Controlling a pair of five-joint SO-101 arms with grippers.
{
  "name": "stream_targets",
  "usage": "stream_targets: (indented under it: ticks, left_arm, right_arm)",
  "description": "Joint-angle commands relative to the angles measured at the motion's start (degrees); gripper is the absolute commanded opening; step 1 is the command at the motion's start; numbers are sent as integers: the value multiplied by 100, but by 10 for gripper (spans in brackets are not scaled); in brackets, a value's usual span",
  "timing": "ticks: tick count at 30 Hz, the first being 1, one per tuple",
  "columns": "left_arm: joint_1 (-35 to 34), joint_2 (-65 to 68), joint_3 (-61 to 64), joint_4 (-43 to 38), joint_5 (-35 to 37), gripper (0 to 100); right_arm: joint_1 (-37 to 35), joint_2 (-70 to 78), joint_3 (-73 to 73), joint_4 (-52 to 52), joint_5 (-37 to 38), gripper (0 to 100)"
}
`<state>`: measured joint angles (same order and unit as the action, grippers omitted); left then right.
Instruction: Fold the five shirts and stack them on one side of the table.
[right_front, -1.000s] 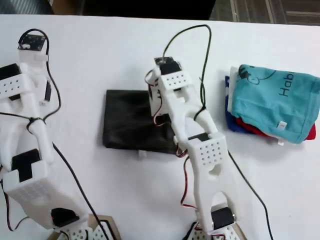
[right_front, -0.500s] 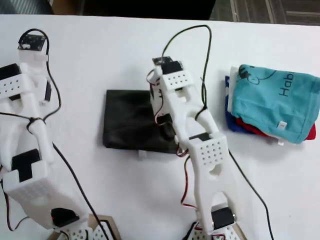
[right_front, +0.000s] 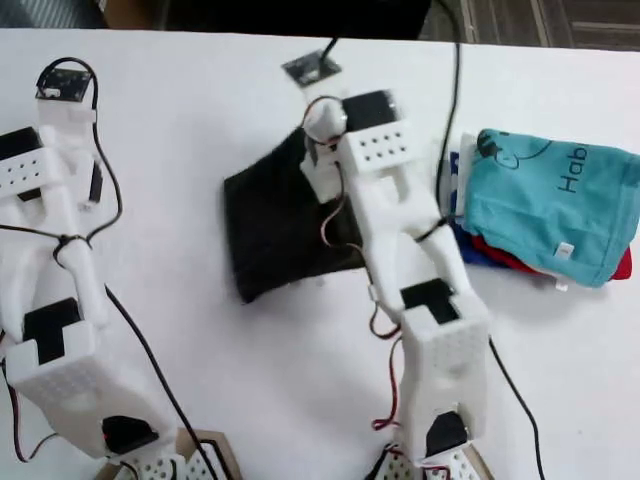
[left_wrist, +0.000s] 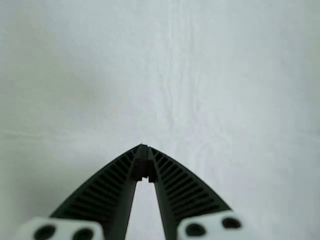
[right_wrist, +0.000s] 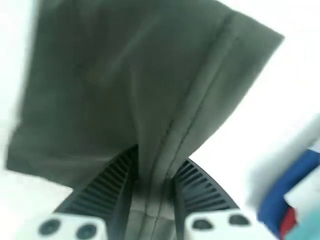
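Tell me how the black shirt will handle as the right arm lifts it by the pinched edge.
Probably floppy: the black shirt bunches into a ridge where the right end effector pinches it. Likely light, being thin cloth held in a narrow pinch. Its fold may slip open, since the rest hangs loose from the end effector.
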<state>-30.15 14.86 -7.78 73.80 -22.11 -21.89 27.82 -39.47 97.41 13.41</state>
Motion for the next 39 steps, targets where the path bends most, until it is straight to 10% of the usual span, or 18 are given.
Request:
stream_targets:
  ticks: [1, 21, 39]
  left_arm:
    - [-70, -88, -75, 26, -44, 27]
    - [-53, -79, -75, 9, -62, 27]
    - [-70, -79, -75, 26, -62, 27]
  right_arm:
    - [215, -840, -35, 31, 79, 22]
    - [2571, -2703, -97, 22, 958, 22]
    - [4541, -1332, -88, -831, 1670, 22]
